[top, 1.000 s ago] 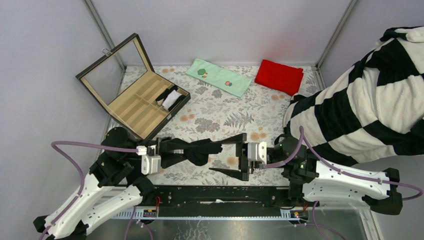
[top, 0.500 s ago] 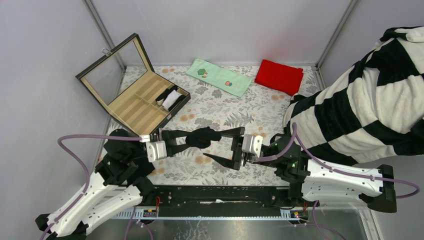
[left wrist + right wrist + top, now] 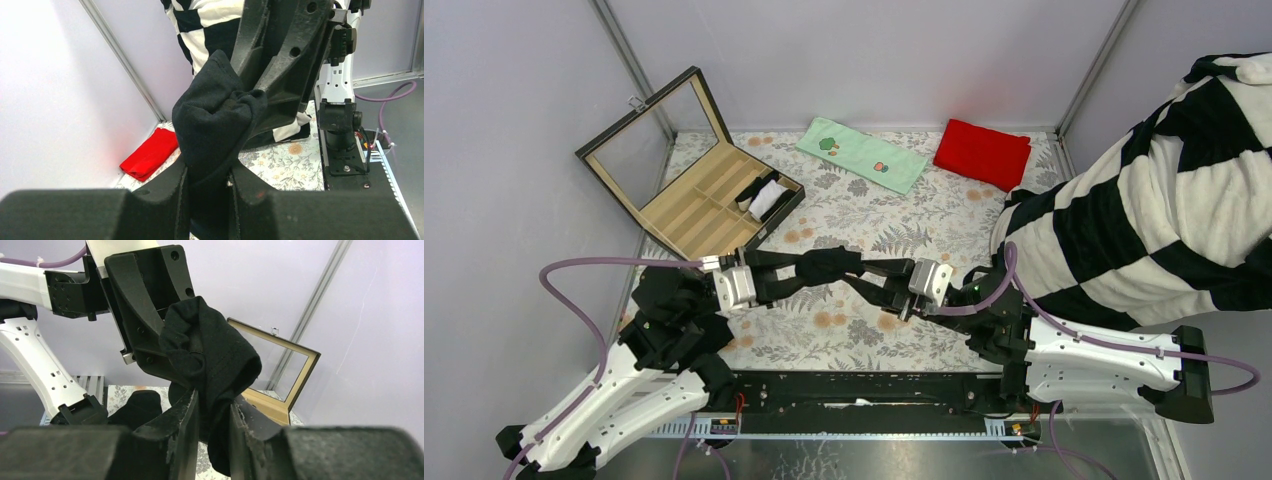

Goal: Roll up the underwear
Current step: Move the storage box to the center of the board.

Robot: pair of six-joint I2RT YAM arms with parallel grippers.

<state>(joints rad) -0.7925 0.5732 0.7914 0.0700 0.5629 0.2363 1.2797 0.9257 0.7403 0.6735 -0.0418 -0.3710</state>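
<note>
Left pincer and right pincer meet tip-to-tip, clamped

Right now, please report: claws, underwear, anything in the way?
Left claw shut on underwear. Right claw shut on same piece, cloth bunched between them in the air. Nothing blocking; blanket close beside right arm.

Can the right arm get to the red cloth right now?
Probably not yet. The right tool is shut on the underwear, which the left tool also grips. Otherwise the way to the red cloth looks open.
</note>
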